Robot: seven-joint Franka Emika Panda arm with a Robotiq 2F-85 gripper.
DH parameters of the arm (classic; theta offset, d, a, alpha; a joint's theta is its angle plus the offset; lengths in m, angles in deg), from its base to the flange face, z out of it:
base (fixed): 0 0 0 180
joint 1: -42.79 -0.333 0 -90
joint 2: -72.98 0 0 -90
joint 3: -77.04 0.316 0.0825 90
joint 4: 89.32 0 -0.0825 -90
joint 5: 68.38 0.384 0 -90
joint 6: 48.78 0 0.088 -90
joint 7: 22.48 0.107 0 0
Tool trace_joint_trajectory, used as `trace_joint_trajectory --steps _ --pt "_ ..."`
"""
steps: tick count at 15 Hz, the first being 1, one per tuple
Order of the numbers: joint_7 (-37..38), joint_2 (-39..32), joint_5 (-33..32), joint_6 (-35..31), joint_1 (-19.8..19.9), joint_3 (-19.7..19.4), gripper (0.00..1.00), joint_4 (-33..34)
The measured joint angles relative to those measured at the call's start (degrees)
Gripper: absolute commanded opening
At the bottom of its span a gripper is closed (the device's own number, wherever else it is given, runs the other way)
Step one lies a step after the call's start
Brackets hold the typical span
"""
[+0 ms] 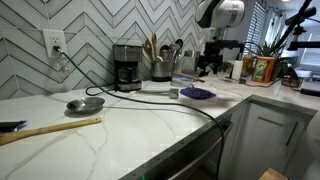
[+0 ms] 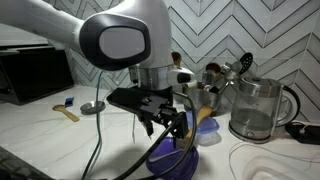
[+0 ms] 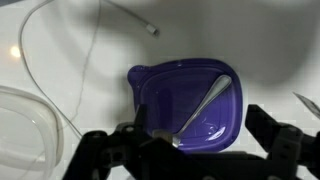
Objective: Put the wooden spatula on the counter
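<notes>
With the long wooden spatula [image 1: 50, 128] lying on the white marble-look tabletop [image 1: 130, 138], well apart from the purple square bowl [image 3: 185, 100], we lower the wide-open, empty tool [image 3: 192, 140].

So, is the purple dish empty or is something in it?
Not empty. In the wrist view a metal spoon lies inside the purple dish, handle toward its rim.

In the wrist view the gripper [image 3: 200, 150] below the purple dish [image 3: 150, 90] is cut off by the lower edge, and the clear container [image 3: 38, 108] left of it by the left edge.
</notes>
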Motion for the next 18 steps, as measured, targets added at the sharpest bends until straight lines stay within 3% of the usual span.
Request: trace_joint_trajectory --steps 12,18 --pt "-2.51 -10.95 3.88 -8.11 3.09 0.72 1.00 7.74" --pt "-2.51 -13.60 4.47 -8.74 3.33 2.46 0.89 9.34"
